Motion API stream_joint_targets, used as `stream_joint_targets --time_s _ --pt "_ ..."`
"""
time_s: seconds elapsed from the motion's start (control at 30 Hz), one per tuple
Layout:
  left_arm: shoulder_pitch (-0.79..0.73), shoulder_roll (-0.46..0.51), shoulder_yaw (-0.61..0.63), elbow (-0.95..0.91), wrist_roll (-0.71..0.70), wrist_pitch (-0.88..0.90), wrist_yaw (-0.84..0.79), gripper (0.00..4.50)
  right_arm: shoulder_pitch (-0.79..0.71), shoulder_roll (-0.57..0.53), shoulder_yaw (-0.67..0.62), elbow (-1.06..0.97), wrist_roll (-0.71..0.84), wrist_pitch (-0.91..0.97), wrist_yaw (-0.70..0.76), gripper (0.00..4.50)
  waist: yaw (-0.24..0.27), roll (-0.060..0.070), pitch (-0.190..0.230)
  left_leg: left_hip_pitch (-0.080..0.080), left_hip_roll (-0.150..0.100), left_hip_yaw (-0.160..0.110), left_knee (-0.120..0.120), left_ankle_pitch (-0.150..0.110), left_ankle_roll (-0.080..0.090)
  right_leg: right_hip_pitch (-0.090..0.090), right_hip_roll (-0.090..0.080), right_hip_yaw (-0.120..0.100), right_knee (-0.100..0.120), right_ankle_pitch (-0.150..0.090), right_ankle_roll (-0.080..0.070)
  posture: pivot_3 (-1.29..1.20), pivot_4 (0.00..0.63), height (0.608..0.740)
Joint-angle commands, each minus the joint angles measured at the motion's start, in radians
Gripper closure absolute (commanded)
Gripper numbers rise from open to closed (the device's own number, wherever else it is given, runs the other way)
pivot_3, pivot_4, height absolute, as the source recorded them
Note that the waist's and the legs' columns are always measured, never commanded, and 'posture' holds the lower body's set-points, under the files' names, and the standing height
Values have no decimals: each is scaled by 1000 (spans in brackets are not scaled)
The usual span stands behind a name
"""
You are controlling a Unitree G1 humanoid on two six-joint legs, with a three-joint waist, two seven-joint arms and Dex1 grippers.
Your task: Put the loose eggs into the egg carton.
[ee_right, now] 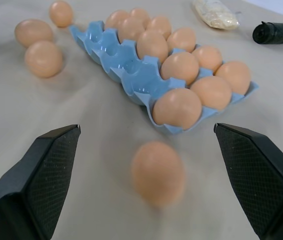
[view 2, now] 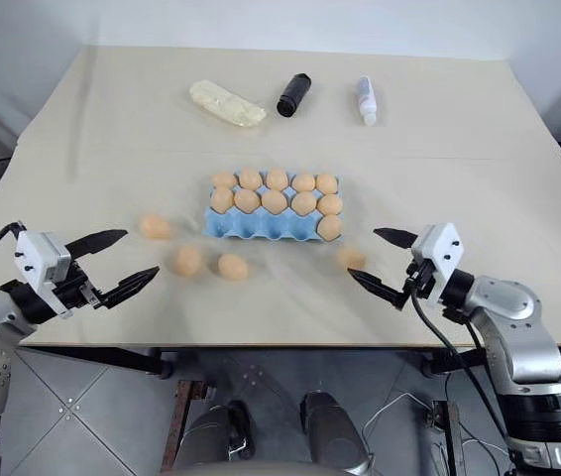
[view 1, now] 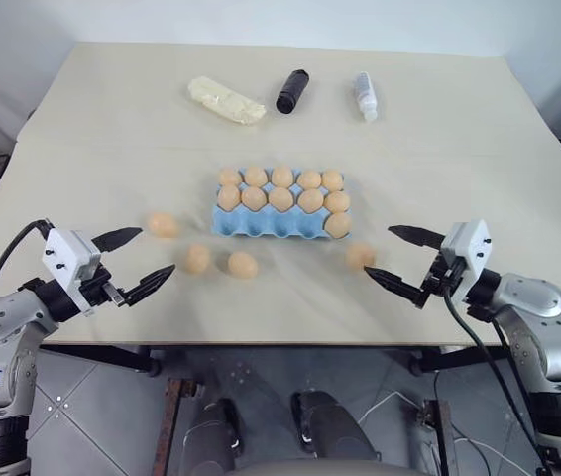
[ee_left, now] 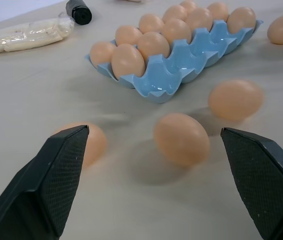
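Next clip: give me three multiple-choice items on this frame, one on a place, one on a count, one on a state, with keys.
1. Where is the black bottle?
A. far side, beyond the carton
B. in the carton
C. beside the left gripper

2. How many loose eggs lie on the table?
A. two
B. four
C. seven

3. How stands the right gripper?
A. shut on an egg
B. shut, empty
C. open, empty

Key: 1 A, it lies past the carton between the packet and the clear bottle. 2 B, three left, one right. 3 C, fingers apart over an egg.
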Motion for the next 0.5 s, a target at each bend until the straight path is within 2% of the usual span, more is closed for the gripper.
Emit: stream_joint_targets --time_s 0.03,0.27,0.5 --pt "-4 -3 -3 -11 -5 -17 -6 6 7 2 -24 -34 1 -23 -14 0 1 0 0 0 0 0 0 0 0 0 0 0 0 0 0 0 150 740" --pt "-52 -6 -91 -22 23 -103 -76 6 53 -49 -63 -33 -6 -20 1 0 19 0 0 0 0 0 0 0 1 0 0 0 0 0 0 0 150 740" --pt "-54 -42 -219 -31 39 -167 -143 6 -3 -53 42 55 -82 25 -2 0 20 0 0 0 0 0 1 -1 0 0 0 0 0 0 0 0 150 740"
